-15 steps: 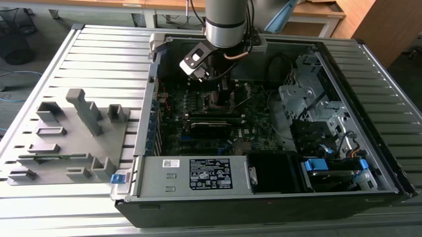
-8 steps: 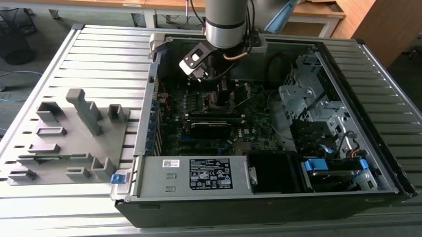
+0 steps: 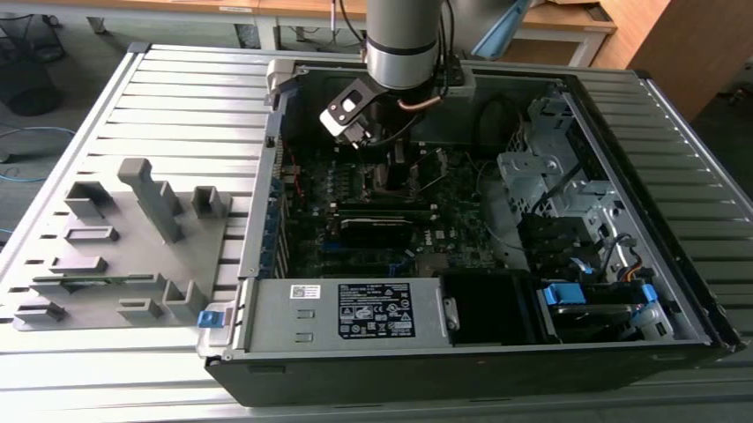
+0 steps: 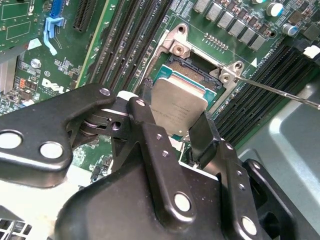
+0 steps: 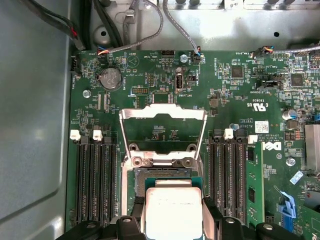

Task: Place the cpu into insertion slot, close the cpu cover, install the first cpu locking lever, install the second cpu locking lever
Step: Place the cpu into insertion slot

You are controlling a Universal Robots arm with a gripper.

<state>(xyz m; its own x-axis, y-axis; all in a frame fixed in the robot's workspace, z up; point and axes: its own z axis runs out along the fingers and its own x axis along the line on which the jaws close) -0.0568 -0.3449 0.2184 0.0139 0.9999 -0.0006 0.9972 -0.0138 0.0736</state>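
Note:
My gripper [image 4: 175, 126] is shut on the cpu [image 4: 178, 102], a flat silver-tan square pinched at two opposite edges by the black fingers [image 4: 146, 131]. The cpu [image 5: 172, 212] hangs tilted just above the insertion slot [image 5: 162, 176], the black socket on the green motherboard, whose near part it covers. The slot [image 4: 192, 67] lies open. Swung up behind it, the cpu cover [image 5: 162, 112] shows as a silver frame with a window. A thin locking lever [image 4: 280, 92] sticks out sideways from the socket corner. In the exterior view the gripper [image 3: 394, 163] reaches down into the open computer case.
Long black memory slots [image 5: 95, 180] flank the socket on both sides [image 5: 227, 175]. Cables [image 5: 172, 27] run along the case wall behind the board. A drive cage [image 3: 553, 185] and power supply [image 3: 353, 308] fill the case; a grey fixture tray [image 3: 118, 247] sits at the exterior view's left.

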